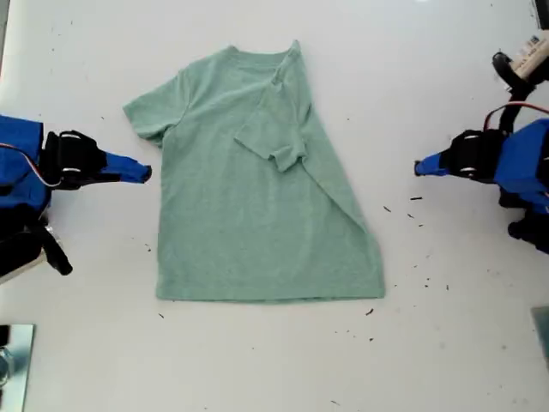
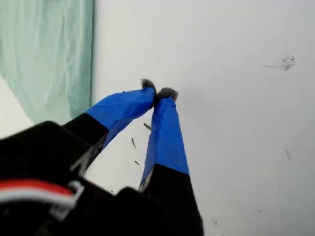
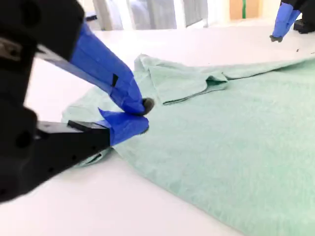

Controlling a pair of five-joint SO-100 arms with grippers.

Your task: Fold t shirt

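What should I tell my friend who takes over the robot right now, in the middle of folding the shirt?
My first gripper: shut, empty, over bare white table, off the shirt's edge on the exterior view's right.
My second gripper: looks shut, empty, beside the unfolded sleeve on the exterior view's left.
The pale sage-green cloth t-shirt lies flat mid-table, neck away from the exterior camera.
Done: the exterior view's right side is folded inward, with its sleeve lying on the chest.
Left: fold the other side in, then fold the shirt across its length.
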